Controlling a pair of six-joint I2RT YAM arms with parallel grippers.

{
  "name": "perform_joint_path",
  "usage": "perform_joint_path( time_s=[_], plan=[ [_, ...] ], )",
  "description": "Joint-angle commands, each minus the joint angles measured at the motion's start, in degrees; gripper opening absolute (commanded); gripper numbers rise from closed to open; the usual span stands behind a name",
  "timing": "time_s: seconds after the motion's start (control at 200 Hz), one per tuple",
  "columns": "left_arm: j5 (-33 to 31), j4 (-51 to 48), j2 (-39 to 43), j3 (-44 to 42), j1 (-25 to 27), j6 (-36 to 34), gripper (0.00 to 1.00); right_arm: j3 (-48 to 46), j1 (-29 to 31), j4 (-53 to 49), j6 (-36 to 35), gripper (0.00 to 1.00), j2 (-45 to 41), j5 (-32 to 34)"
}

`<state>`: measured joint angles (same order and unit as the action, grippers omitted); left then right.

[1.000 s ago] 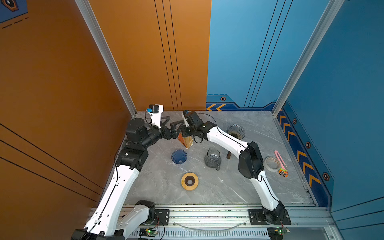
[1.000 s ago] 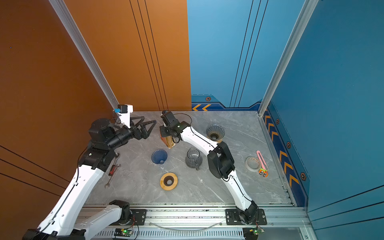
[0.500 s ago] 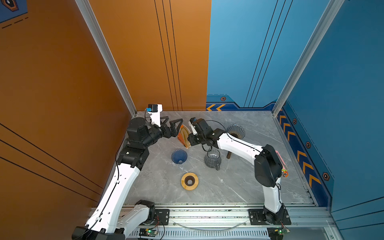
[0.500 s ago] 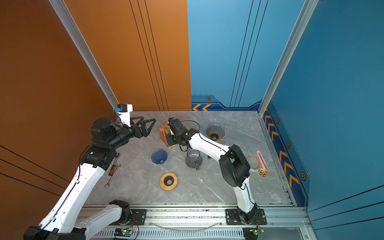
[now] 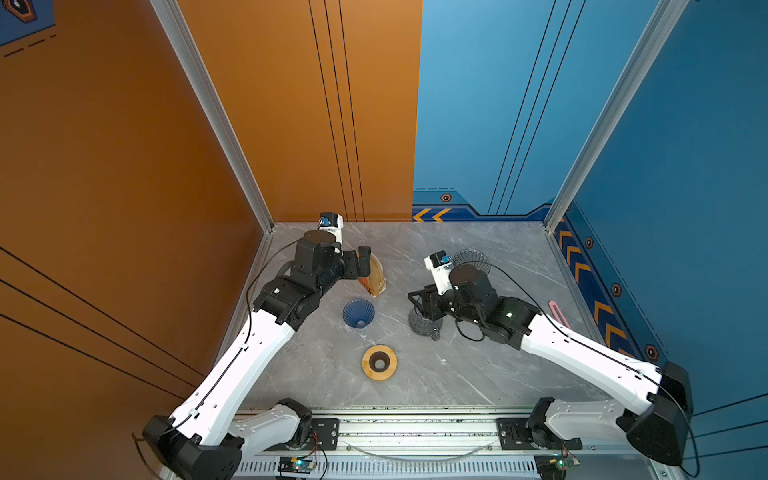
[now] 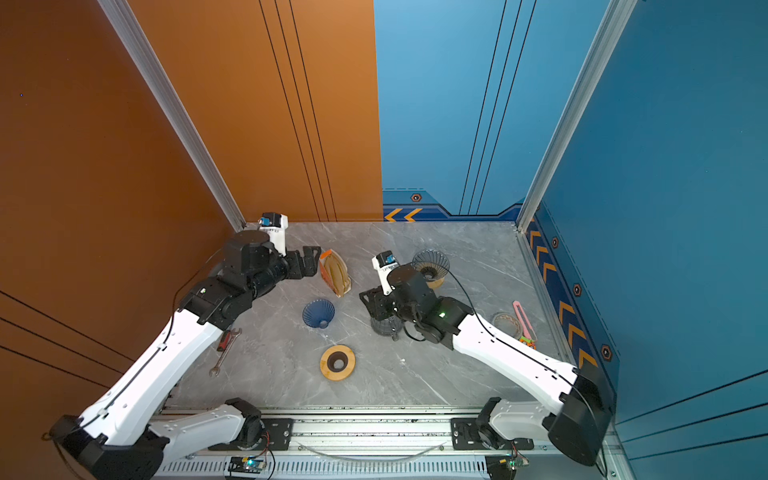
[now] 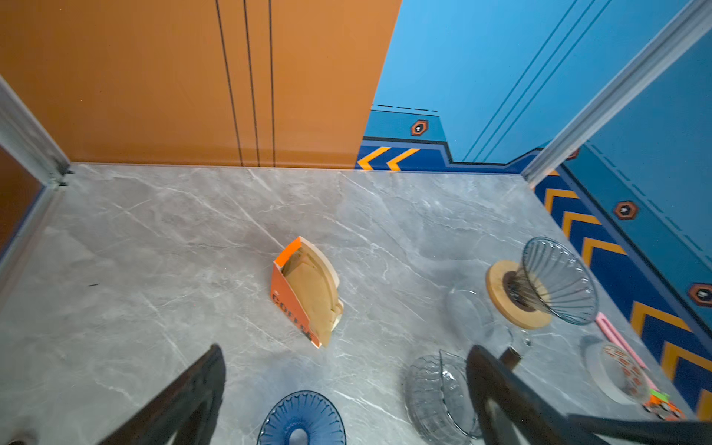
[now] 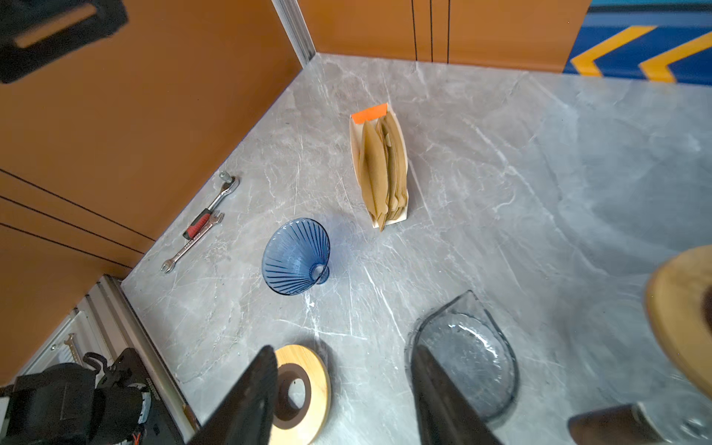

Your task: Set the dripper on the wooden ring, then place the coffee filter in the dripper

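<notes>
In a top view your left gripper (image 5: 361,262) reaches beside the orange cardboard filter box (image 5: 376,279), fingers apart; your bent right gripper (image 5: 415,303) has fingers apart, empty.

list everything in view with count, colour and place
coffee filter box: 1, orange, back left
blue dripper: 1, blue, upright, centre
clear dripper: 1, clear grey, on wooden base, back right
wooden ring: 1, tan, front centre
carafe: 1, clear, centre right
ratchet: 1, red grip, left edge
spanner: 1, steel, beside ratchet
tape roll: 1, pale, right edge
cutter: 1, pink, right edge
table: 1, grey marble
left claw: 1, black, open, near box
right claw: 1, black, open, empty
</notes>
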<state>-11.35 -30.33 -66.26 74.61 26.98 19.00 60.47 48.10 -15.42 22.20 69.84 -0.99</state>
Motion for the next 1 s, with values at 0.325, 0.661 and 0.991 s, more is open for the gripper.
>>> perform_joint_path(
  time_s=[0.325, 0.661, 0.991],
  plan=[
    [-10.1, -18.1, -17.4, 12.8, 3.2, 8.1, 0.72, -10.0, -5.5, -9.0, 1.1, 0.97, -18.7, -2.4],
    [-13.1, -25.2, -33.9, 27.3, 3.8, 5.7, 0.48, -14.5, -10.9, -8.2, 3.2, 0.97, -24.1, -4.6],
    [-17.7, -25.7, -41.7, 29.7, 3.8, 9.5, 0.41, -15.8, -13.4, -9.8, 2.5, 0.97, -26.1, -5.2]
  ],
)
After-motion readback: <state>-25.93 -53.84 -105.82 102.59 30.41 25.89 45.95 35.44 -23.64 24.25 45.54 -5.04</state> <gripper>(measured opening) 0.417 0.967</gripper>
